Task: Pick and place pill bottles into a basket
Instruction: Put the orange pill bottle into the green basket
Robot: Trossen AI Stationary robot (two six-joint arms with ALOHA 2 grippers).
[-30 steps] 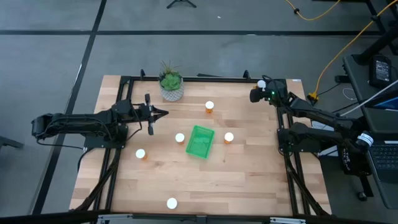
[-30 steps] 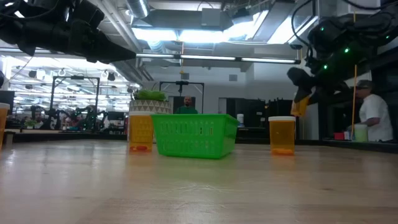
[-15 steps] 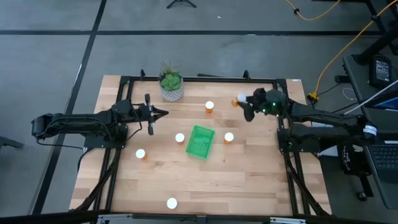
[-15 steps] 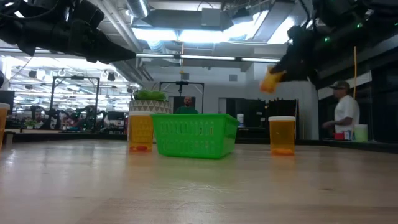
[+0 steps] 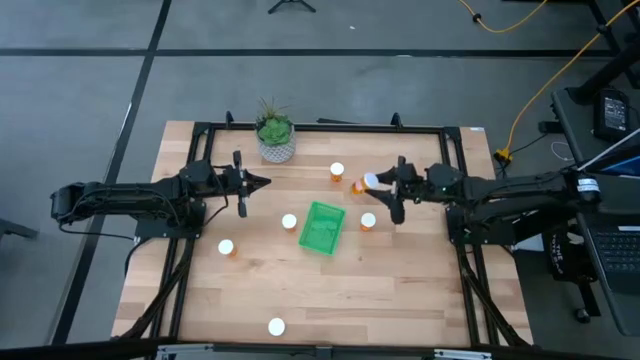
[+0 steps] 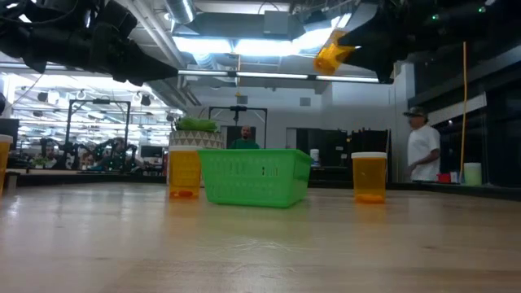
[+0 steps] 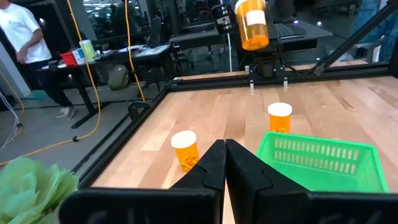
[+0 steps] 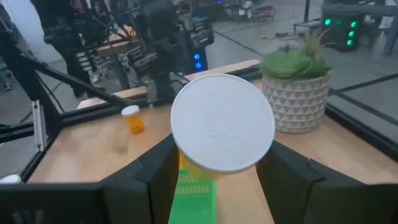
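The green basket [image 5: 322, 227] sits mid-table. Several orange pill bottles with white caps stand upright on the wood: one far of the basket [image 5: 337, 171], one to its left [image 5: 289, 222], one to its right [image 5: 368, 221], and two nearer the front [image 5: 227, 247] [image 5: 276, 326]. My right gripper [image 5: 380, 187] is shut on another pill bottle [image 5: 363, 184], high above the table, just far-right of the basket; the bottle also shows in the low view [image 6: 330, 53]. My left gripper [image 5: 258, 182] is shut and empty, left of the basket. My right gripper pinches the pill bottle between its two fingers [image 8: 155, 177], one on either side. The fingers reach about level from the table's right. The white cap [image 8: 222, 130] faces the wrist camera and hides the place of contact. The bottle is tilted and lifted clear.
A white patterned pot with a green plant [image 5: 275, 138] stands at the far left of the table. A black frame rail [image 5: 320, 127] runs around the table edge. A person [image 6: 422, 150] stands in the room behind.
My right gripper has carried the pill bottle from the table's far right corner toward the left and a little nearer, up to beside the basket, and has risen. The bottle stays in its hold, clear of the table.
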